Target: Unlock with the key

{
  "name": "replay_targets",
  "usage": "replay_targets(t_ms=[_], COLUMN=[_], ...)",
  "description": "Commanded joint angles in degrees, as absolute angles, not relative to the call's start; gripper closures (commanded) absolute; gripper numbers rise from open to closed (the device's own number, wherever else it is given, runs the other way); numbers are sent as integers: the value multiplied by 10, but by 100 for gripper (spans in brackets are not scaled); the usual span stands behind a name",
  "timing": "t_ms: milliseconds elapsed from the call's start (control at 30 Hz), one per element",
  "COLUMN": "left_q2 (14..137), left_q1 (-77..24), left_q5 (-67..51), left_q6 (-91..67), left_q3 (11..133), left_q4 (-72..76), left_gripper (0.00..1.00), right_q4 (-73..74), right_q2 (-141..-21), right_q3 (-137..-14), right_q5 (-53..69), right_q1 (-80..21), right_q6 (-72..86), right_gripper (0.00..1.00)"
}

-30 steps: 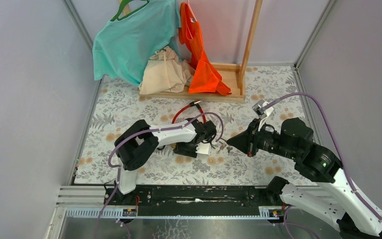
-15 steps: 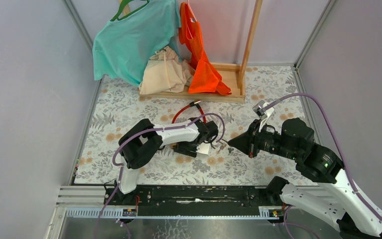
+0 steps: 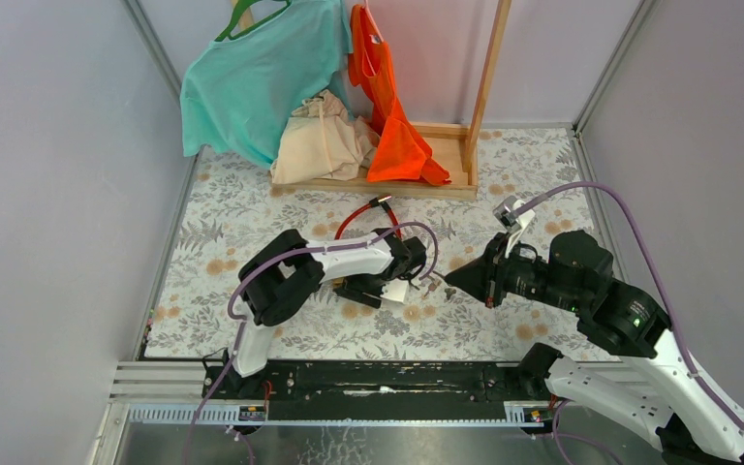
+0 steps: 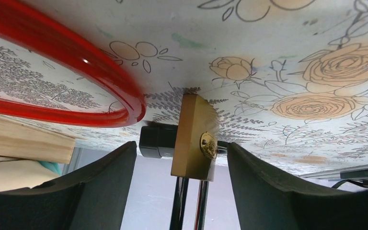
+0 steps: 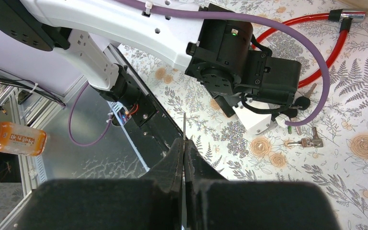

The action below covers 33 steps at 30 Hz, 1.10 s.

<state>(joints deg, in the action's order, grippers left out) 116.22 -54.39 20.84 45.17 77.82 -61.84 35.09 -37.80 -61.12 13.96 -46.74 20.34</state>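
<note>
Padlock (image 4: 194, 136) sits between spread fingers of my left gripper (image 4: 181, 158), forearm low, reaching toward three o'clock; my right gripper (image 5: 184, 148), pressed together, points toward nine o'clock, keys (image 5: 306, 142) just ahead

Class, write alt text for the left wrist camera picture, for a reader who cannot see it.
A brass padlock sits between two open black fingers, its keyhole showing. A red cable loops across a floral tablecloth behind it.

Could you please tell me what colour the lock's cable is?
The cable is red, clearest in the left wrist view.
</note>
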Motion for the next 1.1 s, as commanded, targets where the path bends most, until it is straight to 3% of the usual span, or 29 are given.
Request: replay_targets(t_ms=[0,333,533,667,800,1067], left_q2=[1170,1192,1213,1208,1208,1221], left_q1=[-547,-548,-550,-550,-550,-550], left_q5=[222,222,242,236,238,223], left_q6=[447,401,355,353,352,330], left_q3=[783,810,830,825,826,858], left_q4=[-642,-641,-664,-661,-663,-681], left_gripper=[24,36,38,30,29,37], right_q4=[346,348,349,350,351,353], right_q2=[-374,-383,-387,-388,-392,-396], right_q3=[-636,-645,-647,-648,-649,-649], right_q5=[127,137,144,149,153,158], right_q1=[-466,-466,-466,-466,-466,-466], right_q6=[195,189,187,185,183,182], right_gripper=[100,100,100,100,100,100])
